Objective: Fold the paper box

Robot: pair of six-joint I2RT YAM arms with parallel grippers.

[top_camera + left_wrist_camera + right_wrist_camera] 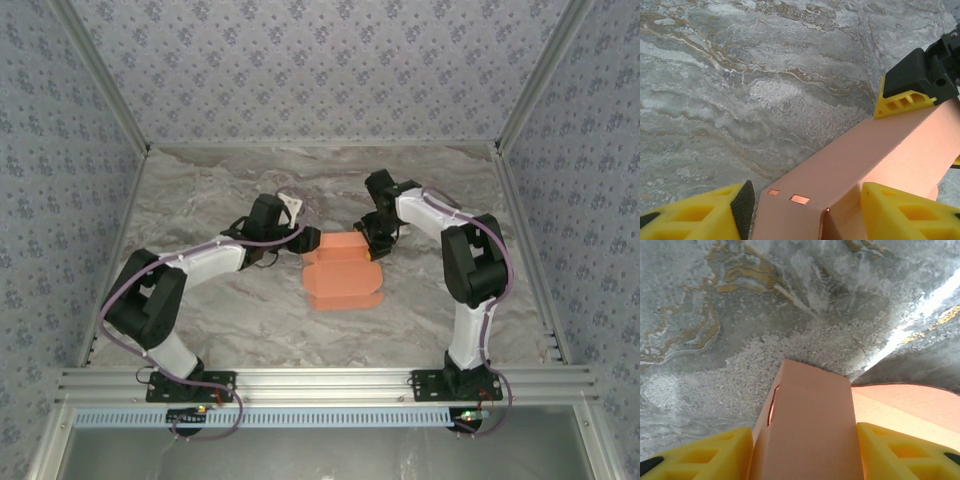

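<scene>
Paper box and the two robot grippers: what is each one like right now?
paper box: partly folded, far end raised into a tube, near flaps flat on the table.
left gripper: straddles one end of the box; grip unclear.
right gripper: closed on the box's other end.

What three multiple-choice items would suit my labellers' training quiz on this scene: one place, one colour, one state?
1. Where on the table is the box? A far-left corner B middle C near edge
2. The box's colour? A salmon-orange B green C white
3. The box's state? A crumpled ball B torn in two C partly folded
Key: B, it lies mid-table in the top view; A, every view shows salmon-orange; C, one part stands creased while flaps lie flat.
</scene>
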